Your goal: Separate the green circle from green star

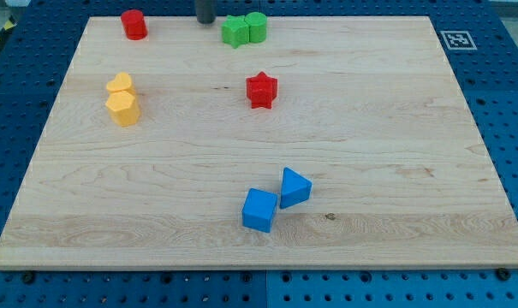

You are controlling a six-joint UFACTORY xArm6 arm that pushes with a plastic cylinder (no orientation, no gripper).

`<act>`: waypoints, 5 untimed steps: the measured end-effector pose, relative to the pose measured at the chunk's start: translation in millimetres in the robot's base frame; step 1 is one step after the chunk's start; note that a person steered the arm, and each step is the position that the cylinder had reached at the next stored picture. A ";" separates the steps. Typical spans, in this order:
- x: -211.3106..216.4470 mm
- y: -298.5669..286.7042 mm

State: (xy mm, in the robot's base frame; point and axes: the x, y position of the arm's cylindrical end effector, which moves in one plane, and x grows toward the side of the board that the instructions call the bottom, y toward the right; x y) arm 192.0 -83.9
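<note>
The green star [235, 32] and the green circle [256, 26] sit touching each other near the view's top edge of the wooden board [370, 128], the star on the left. My tip [206, 20] is at the view's top, just left of the green star and a small gap away from it.
A red cylinder [134, 24] is at the top left. A yellow heart [120, 84] and a yellow hexagon [123, 109] touch at the left. A red star [261, 89] is near the centre. A blue cube [259, 210] and a blue triangle [294, 186] touch at the bottom.
</note>
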 end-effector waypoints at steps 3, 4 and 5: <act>0.5 66.7; 0.6 66.7; 1.0 66.7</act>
